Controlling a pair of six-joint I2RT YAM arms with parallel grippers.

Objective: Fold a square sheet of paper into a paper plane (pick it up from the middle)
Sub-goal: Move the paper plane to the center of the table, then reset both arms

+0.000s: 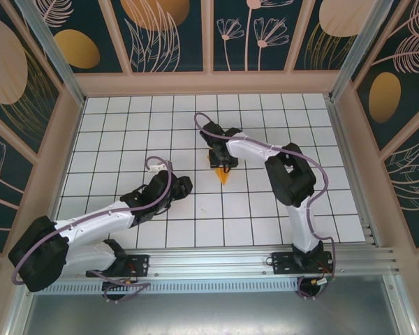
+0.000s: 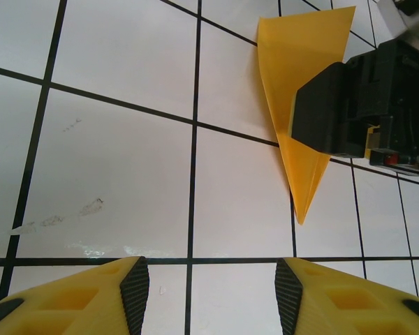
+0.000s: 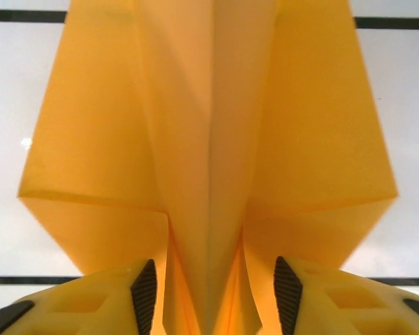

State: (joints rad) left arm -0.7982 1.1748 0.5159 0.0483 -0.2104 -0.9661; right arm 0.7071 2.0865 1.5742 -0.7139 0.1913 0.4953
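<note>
Between the pads [image 3: 144, 296] of my right gripper [image 3: 215, 296] stands the raised centre fold of the plane [image 3: 209, 139]. The jaws are parted on either side of it and pinch nothing. The plane lies on the table [image 2: 119, 174] near its middle, wings spread flat, nose pointing toward my bases. My left gripper [image 2: 211, 293] hangs over bare tile just short of that nose, jaws apart and empty.

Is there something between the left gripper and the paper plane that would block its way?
No object lies on the tiles between the left gripper and the paper plane at its pointed tip. However, the right gripper stands over the plane's wider part, its jaws open astride the centre fold.
</note>
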